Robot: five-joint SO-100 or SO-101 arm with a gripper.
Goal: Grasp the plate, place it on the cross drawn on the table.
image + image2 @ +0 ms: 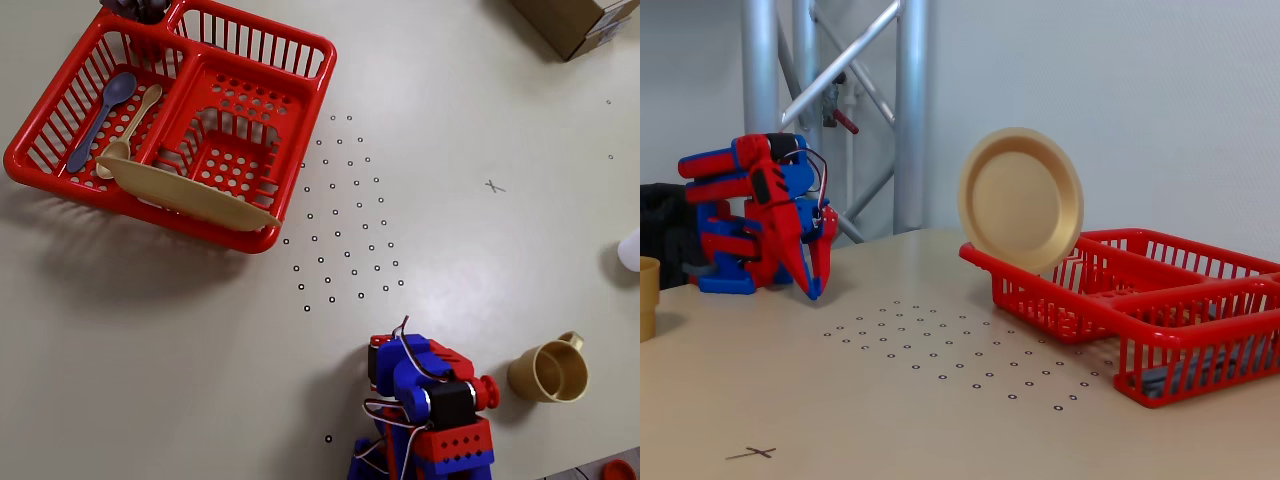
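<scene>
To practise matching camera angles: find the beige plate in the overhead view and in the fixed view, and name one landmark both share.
Overhead view: the plate shows edge-on, as a thin sliver, along the near wall of the red rack, upper left.
Fixed view: the plate stands on edge, face toward the camera, at the rack's left end, centre.
Shared landmark: the grid of ringed dots beside the rack.

Arm folded, fingers closed, pointing down, empty.
</scene>
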